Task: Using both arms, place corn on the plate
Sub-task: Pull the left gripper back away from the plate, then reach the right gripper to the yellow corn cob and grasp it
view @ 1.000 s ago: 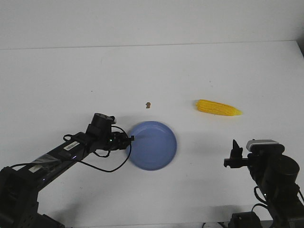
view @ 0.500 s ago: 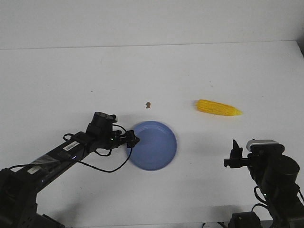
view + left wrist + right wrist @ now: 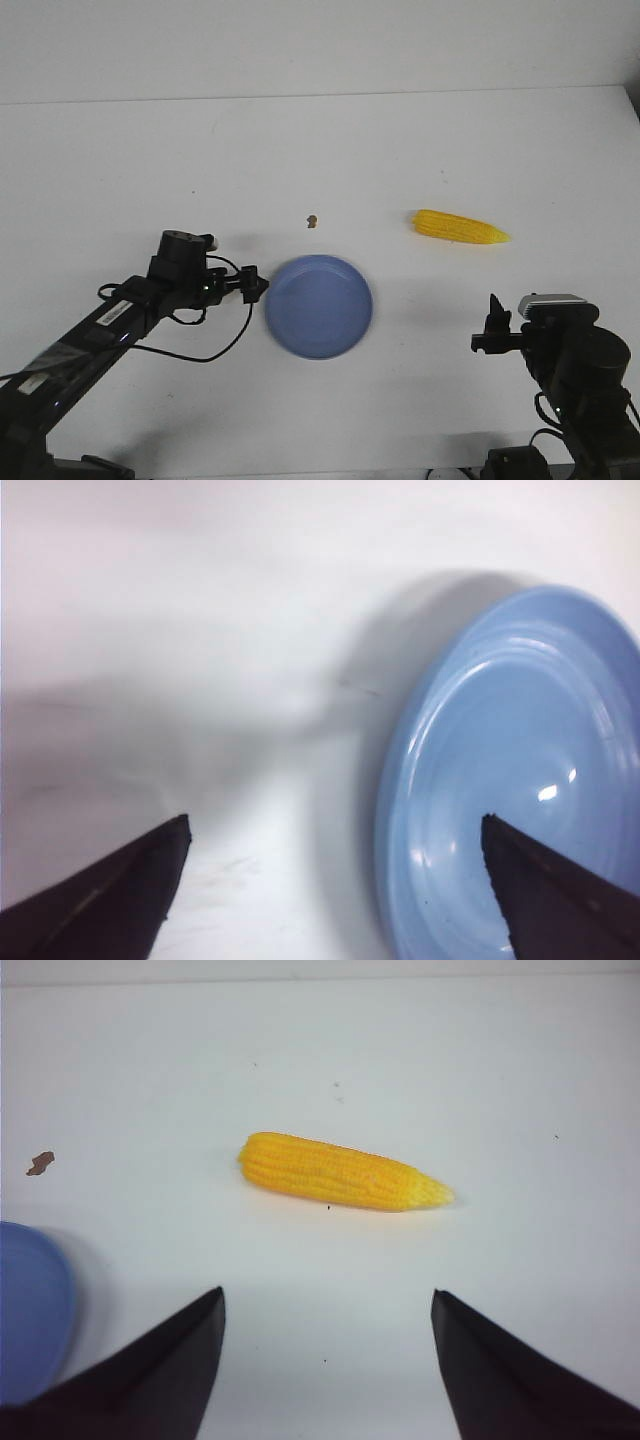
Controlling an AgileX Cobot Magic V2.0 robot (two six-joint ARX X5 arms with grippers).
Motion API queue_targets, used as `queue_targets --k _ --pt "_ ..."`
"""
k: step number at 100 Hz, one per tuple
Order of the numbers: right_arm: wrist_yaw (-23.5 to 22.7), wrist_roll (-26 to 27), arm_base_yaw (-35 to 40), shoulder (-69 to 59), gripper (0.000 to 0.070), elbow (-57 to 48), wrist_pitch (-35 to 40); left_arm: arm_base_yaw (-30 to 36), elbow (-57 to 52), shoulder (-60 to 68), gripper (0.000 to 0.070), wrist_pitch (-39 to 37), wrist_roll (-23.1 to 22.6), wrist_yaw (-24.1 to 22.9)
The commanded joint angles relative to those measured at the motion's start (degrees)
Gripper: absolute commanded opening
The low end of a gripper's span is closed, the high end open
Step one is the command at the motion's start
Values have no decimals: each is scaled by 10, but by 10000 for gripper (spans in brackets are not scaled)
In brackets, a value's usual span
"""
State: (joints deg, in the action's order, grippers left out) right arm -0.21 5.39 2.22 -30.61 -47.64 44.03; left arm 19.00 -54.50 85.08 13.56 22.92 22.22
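Observation:
The blue plate (image 3: pixel 320 306) lies flat on the white table near the middle front. The yellow corn (image 3: pixel 460 228) lies on the table to its right and farther back, pointed end to the right. My left gripper (image 3: pixel 256 284) is open and empty just left of the plate's rim; the left wrist view shows the plate (image 3: pixel 520 780) ahead, off to one side of the left gripper (image 3: pixel 335 825). My right gripper (image 3: pixel 492 325) is open and empty at the front right, short of the corn (image 3: pixel 340 1172), which lies crosswise ahead of the right gripper (image 3: pixel 328 1295).
A tiny brown speck (image 3: pixel 312 220) lies on the table behind the plate; it also shows in the right wrist view (image 3: pixel 40 1163). The plate's edge (image 3: pixel 30 1310) shows at the side of the right wrist view. The table's back edge meets a pale wall.
My left arm has drawn back to the left, so its gripper has come off the plate's left rim. The plate, the corn and the right arm have not moved.

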Motion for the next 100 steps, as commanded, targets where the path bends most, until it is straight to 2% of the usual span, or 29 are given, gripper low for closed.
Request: queue_targets --k 1,7,28,36,58,72,93,100 --pt "0 5 1 -2 435 -10 -7 -12 -5 -23 606 9 -51 -2" --pt "0 5 1 -2 435 -10 -7 -30 -5 -49 641 24 -74 -4" --pt "0 5 1 -2 434 -10 -7 -96 -5 -137 644 89 -172 -46" --pt "0 5 1 -2 435 -10 -7 -110 -5 -161 678 100 -187 -69" --pt "0 5 1 -2 434 -10 -7 -130 -5 -208 679 122 -266 -94" --pt "0 4 1 -2 435 -10 -8 -130 -5 -214 679 123 -278 -124" --pt "0 3 1 -2 435 -10 -8 -130 -5 -214 678 123 -280 -124" --pt "0 -15 1 -5 434 -10 -14 -130 -5 -214 679 123 -279 -124"
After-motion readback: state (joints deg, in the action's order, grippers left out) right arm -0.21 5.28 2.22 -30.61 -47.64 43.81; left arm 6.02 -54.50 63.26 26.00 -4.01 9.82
